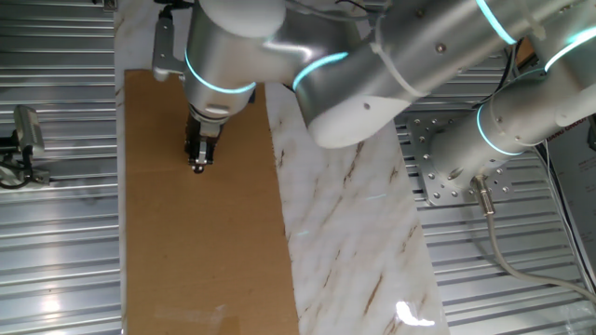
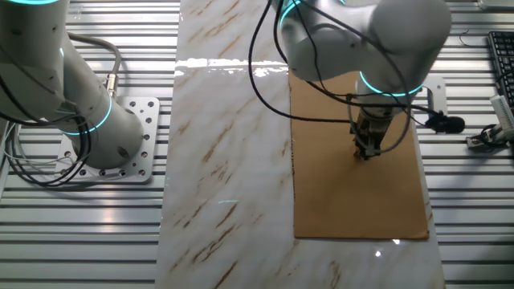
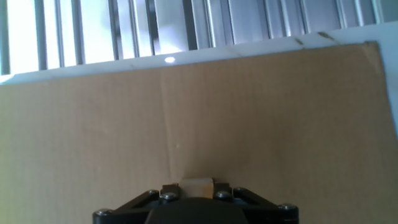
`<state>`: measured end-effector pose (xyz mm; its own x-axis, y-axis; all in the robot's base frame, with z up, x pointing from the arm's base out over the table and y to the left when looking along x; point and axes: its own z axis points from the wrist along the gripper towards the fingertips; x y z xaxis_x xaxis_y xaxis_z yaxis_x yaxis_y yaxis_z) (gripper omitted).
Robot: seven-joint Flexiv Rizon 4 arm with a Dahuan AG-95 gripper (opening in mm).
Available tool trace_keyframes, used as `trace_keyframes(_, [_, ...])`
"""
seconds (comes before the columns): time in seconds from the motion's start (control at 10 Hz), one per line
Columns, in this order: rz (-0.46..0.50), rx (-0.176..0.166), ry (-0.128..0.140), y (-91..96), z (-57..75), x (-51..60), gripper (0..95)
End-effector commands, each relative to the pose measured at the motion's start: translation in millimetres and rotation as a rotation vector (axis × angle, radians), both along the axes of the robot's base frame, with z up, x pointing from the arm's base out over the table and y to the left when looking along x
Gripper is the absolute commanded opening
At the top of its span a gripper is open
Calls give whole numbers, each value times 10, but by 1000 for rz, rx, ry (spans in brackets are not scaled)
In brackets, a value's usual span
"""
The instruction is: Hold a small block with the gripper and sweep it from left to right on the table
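Observation:
The small block is a pale tan cube held between my two black fingers at the bottom of the hand view. My gripper points straight down on the brown panel of the table, near its far left part, with its tip at the surface. In the other fixed view the gripper stands on the brown panel, with the white marble panel beside it. The block is too small to make out in both fixed views.
The marble panel lies to the right of the brown one. Ribbed grey metal surrounds the table. My own arm's base is bolted beside the marble. A black mount sits by the brown panel's edge.

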<state>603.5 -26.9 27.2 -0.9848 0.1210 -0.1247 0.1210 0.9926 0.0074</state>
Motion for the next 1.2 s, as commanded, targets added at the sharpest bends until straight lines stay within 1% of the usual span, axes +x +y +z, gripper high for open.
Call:
trace_keyframes(0.1, [-22,24,21,65,4,35,0])
trace_keyframes(0.2, [-25,30,26,76,18,50,0])
trace_keyframes(0.3, [-35,44,25,86,21,54,0])
trace_keyframes(0.5, [-34,34,23,102,17,50,0])
trace_keyframes(0.8, [-40,37,18,130,2,42,0])
trace_keyframes(0.9, [-38,30,10,142,-6,37,0])
trace_keyframes(1.0, [-35,21,11,142,-6,37,0])
trace_keyframes(1.2, [-37,37,22,142,-6,38,0])
